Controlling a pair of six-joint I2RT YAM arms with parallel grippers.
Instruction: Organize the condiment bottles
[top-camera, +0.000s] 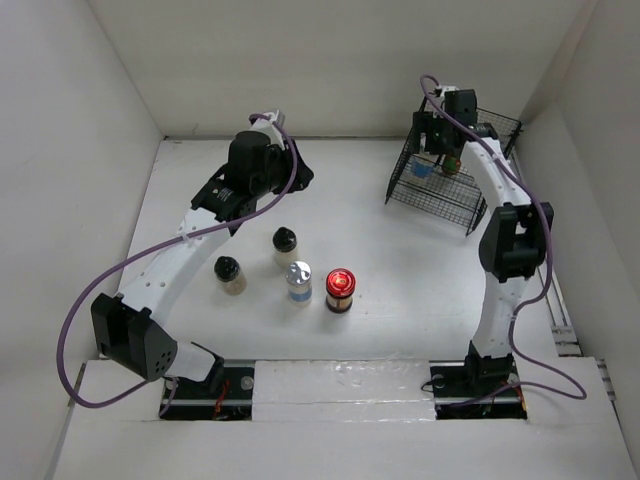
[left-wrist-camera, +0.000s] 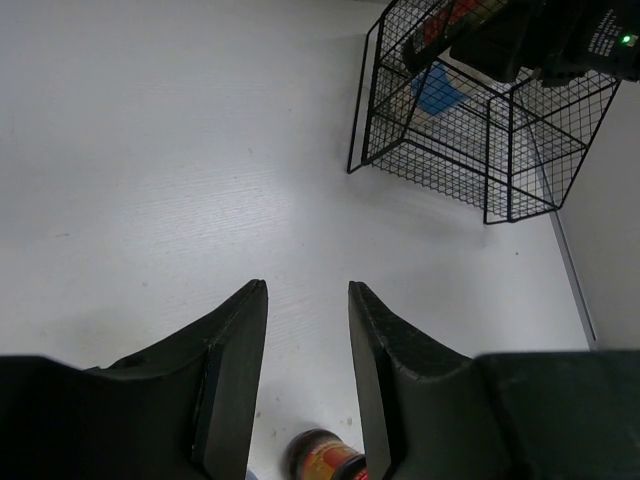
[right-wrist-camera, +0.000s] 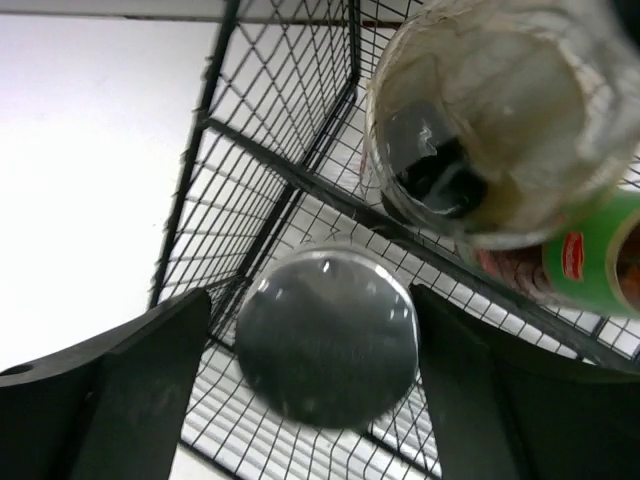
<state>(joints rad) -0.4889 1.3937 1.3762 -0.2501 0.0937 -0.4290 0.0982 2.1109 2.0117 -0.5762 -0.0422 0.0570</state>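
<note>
Right wrist: right gripper (right-wrist-camera: 312, 300) gapes around a round silver-lidded jar (right-wrist-camera: 327, 350) (left gripper (left-wrist-camera: 307, 287) narrowly parted).

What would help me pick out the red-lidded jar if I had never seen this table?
Look at the white table, at the loose group of four jars near its middle. The red-lidded jar is the rightmost, beside the silver-lidded jar; it alone has a red top.

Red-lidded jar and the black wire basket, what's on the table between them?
Nothing. In the top external view, the stretch of white table between the red-lidded jar and the black wire basket is bare.
</note>
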